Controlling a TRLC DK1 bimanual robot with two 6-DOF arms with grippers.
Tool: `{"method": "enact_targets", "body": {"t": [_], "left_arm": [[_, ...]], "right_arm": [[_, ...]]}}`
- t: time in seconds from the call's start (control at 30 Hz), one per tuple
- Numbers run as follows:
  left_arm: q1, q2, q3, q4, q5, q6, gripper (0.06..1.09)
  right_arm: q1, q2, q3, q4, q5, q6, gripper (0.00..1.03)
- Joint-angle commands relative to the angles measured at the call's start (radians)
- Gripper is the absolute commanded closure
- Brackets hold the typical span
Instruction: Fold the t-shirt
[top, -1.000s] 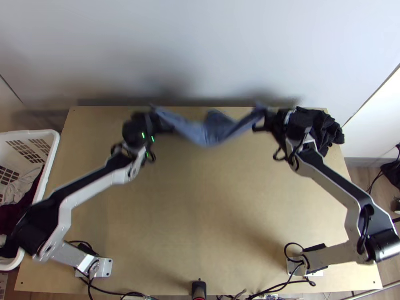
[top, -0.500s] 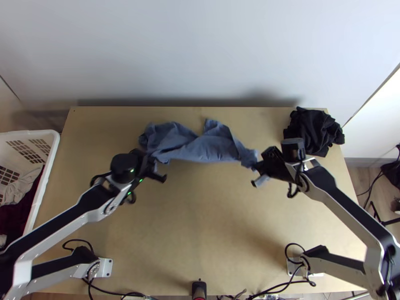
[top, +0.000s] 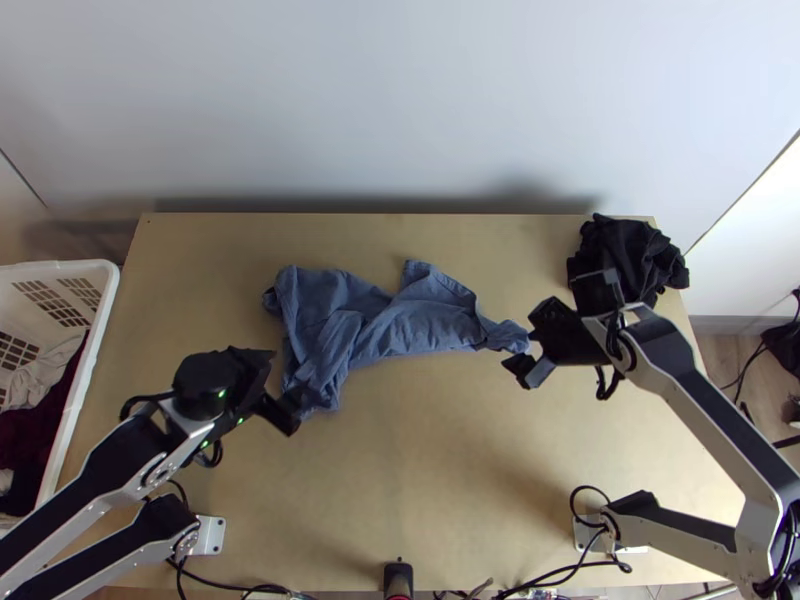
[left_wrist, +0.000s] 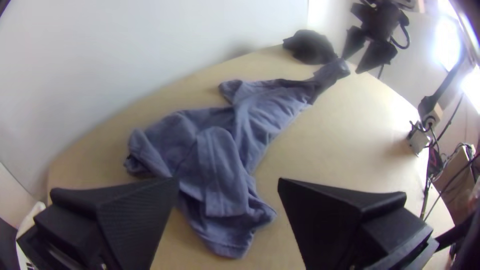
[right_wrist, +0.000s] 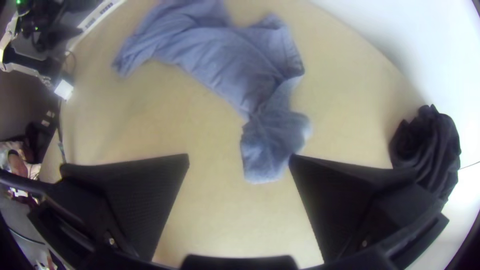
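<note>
T-shirt (top: 402, 327) has landed bunched on the tabletop (top: 430, 460) (needs spreading, I'd say); left end effector (left_wrist: 228, 184), right end effector (right_wrist: 240, 164) gape wide.

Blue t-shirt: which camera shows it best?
The top view: it shows the t-shirt nearly whole, end to end, lying rumpled. The left wrist view shows its creases closer, but one end small and far off. The right wrist view shows the end near the right gripper, with some of the rest cut off.
</note>
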Motion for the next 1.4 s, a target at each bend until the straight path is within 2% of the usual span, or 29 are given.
{"method": "enact_targets", "body": {"t": [0.0, 0.13, 0.23, 0.3, 0.43, 0.7, 0.9, 0.97, 1.1, 1.23, 1.3, 1.37], "left_arm": [[0.014, -0.060, -0.006, -0.091, 0.018, 0.048, 0.10], [0.041, -0.083, -0.078, -0.090, 0.018, 0.063, 0.10], [0.069, -0.088, -0.128, -0.059, 0.018, 0.063, 0.10], [0.096, -0.091, -0.144, -0.042, 0.018, 0.063, 0.10], [0.185, -0.099, -0.152, 0.005, 0.017, 0.063, 0.10], [0.356, -0.140, -0.154, 0.015, 0.020, 0.074, 0.10], [0.371, -0.145, -0.189, 0.004, 0.018, 0.046, 0.10], [0.370, -0.146, -0.190, 0.004, 0.020, 0.030, 0.10], [0.370, -0.146, -0.186, 0.021, 0.020, 0.007, 0.10], [0.366, -0.146, -0.181, 0.025, 0.018, -0.032, 0.10], [0.371, -0.146, -0.181, 0.038, 0.018, -0.050, 0.10], [0.379, -0.146, -0.181, 0.042, 0.018, -0.058, 0.10]], "right_arm": [[0.010, 0.033, 0.148, -0.086, -0.008, 0.082, 0.05], [0.042, 0.059, 0.209, -0.092, -0.060, 0.238, 0.05], [0.042, 0.101, 0.252, -0.069, -0.080, 0.314, 0.05], [0.041, 0.128, 0.257, -0.017, -0.080, 0.335, 0.05], [0.051, 0.204, 0.247, 0.121, -0.078, 0.458, 0.05], [0.257, 0.377, 0.255, 0.241, -0.052, 0.613, 0.05], [0.360, 0.506, 0.387, 0.257, -0.032, 0.672, 0.05], [0.394, 0.546, 0.424, 0.274, 0.012, 0.672, 0.05], [0.429, 0.624, 0.519, 0.285, 0.026, 0.672, 0.05], [0.450, 0.702, 0.605, 0.336, 0.070, 0.732, 0.05], [0.470, 0.747, 0.637, 0.357, 0.122, 0.735, 0.05], [0.487, 0.790, 0.663, 0.365, 0.136, 0.748, 0.05]]}}
